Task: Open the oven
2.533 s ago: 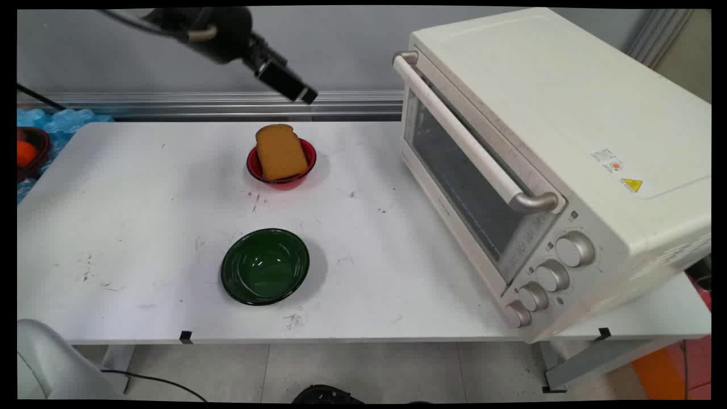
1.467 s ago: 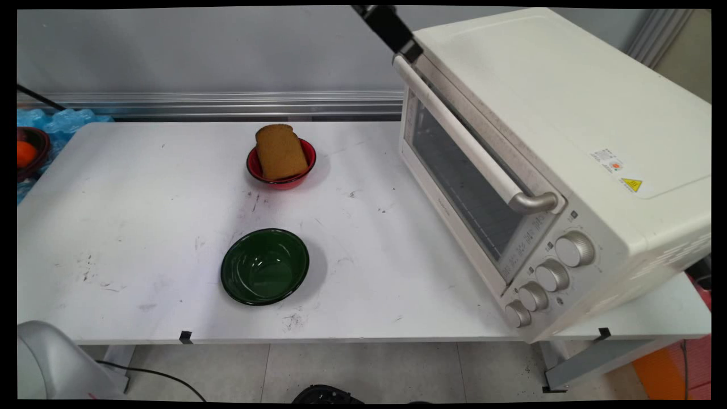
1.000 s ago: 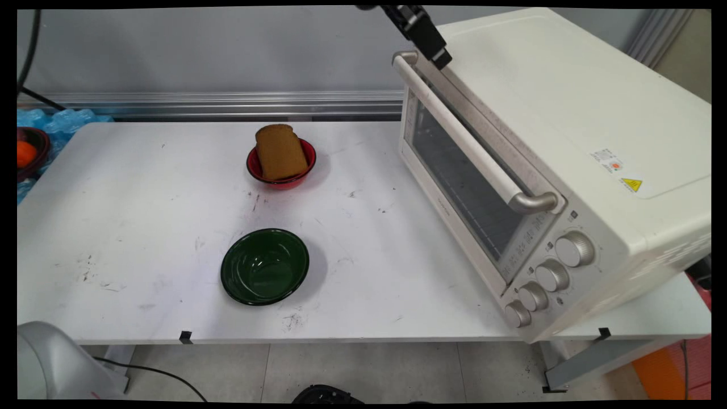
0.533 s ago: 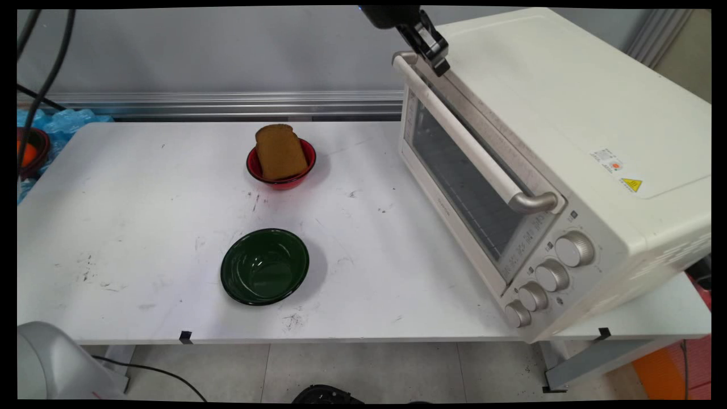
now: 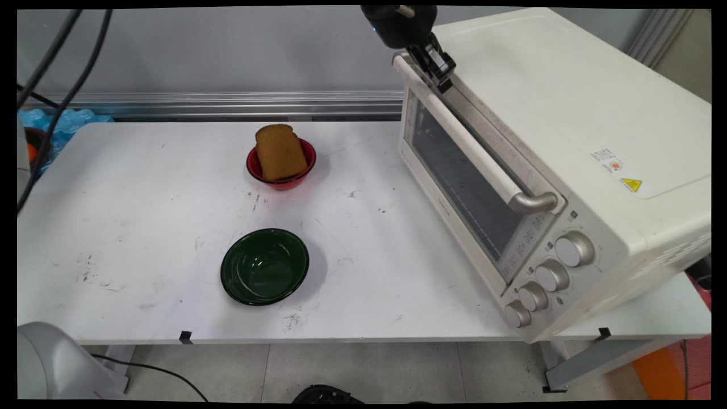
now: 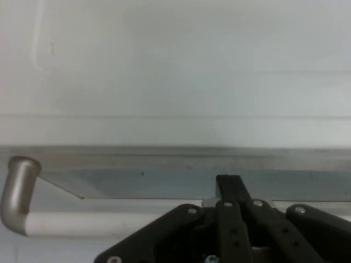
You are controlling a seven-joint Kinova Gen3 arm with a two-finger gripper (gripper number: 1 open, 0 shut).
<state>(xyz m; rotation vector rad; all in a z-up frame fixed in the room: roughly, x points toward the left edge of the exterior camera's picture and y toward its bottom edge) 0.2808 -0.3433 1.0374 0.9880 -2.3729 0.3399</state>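
- Main view puts the gripper (image 5: 440, 76) at the far end of the oven (image 5: 568, 113) handle (image 5: 471, 147), right at the door's (image 5: 460, 182) top edge; the oven stands on the table's (image 5: 113, 216) right side, door shut.
- Hand view shows the gripper (image 6: 229, 183) narrow, fingers drawn together with nothing seen between them, the tips in the gap between handle (image 6: 82, 223) and door.
- Risk: so far off the handle's middle, a pull probably loads one hinge more than the other, and the door may twist or bind.
- Risk: closed fingers only hook the bar; they could slide along it and slip off past the metal end bracket (image 6: 19, 192).
- Risk: a stiff door may drag the whole oven across the table instead of opening.
- Risk: pressing on downward could jam the tips against the door frame.
- Bread (image 5: 279, 152) in the red bowl (image 5: 304, 170) and the green bowl (image 5: 264, 266) lie well apart from the door, so likely out of harm.
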